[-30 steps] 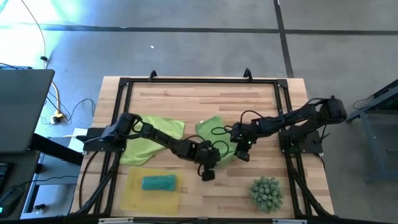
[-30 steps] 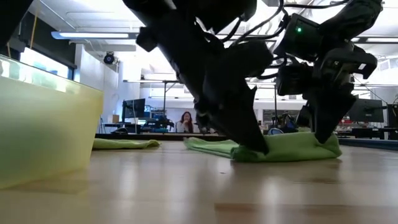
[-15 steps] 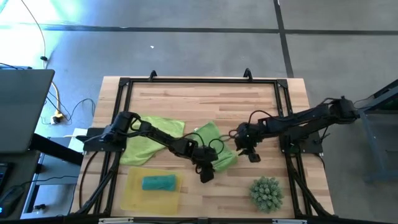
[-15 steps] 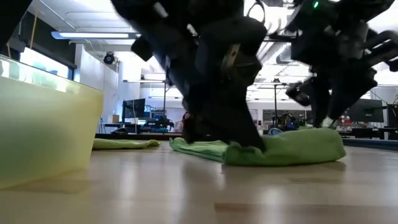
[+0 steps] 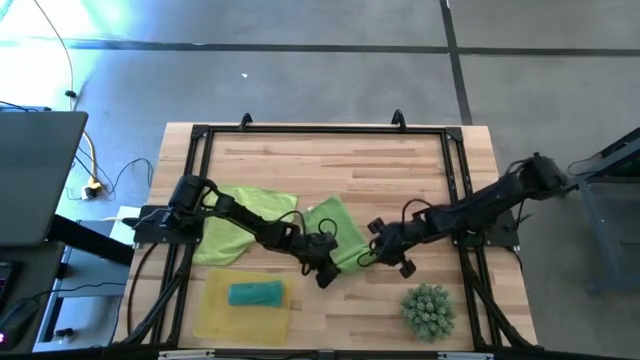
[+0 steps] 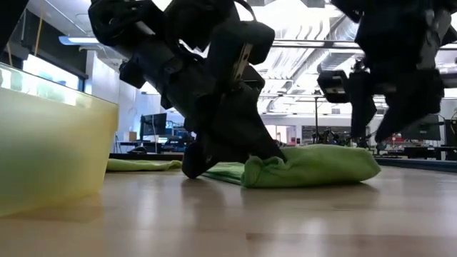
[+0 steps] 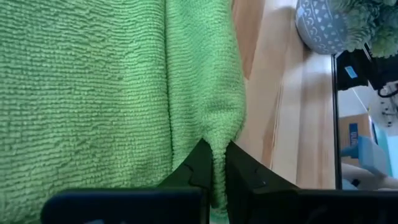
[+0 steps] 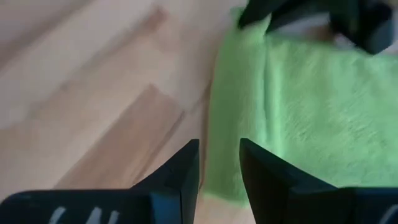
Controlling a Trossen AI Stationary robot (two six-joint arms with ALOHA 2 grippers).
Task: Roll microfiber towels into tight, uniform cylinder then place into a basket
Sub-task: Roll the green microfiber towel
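Note:
A lime green towel (image 5: 335, 232) lies mid-table with its near edge rolled over into a thick fold (image 6: 314, 165). My left gripper (image 5: 325, 274) is shut on that fold at its left end. My right gripper (image 5: 386, 254) stands open just above the towel's right end (image 8: 298, 118), with nothing between its fingers. A second green towel (image 5: 235, 235) lies flat under my left arm. The yellow basket (image 5: 215, 312) sits at the near left with a rolled teal towel (image 5: 255, 293) in it. My left gripper pinches the end of the towel's rolled fold (image 7: 215, 146) between its two shut fingers, just a thin pinch of cloth. The fingers slant down from the table's left and lie along the fold. The towel rests on the table, slack.
A potted spiky green plant (image 5: 430, 310) stands at the near right, close to my right arm. A black frame (image 5: 300, 130) runs round the wooden tabletop. Bare wood lies along the far side and between basket and plant.
My right gripper has opened, let go of the towel's right end and risen, swinging toward the near edge as it rolled. My left gripper has rolled and dropped, dragging the towel leftward and nearer; the near edge has turned over into a thicker fold.

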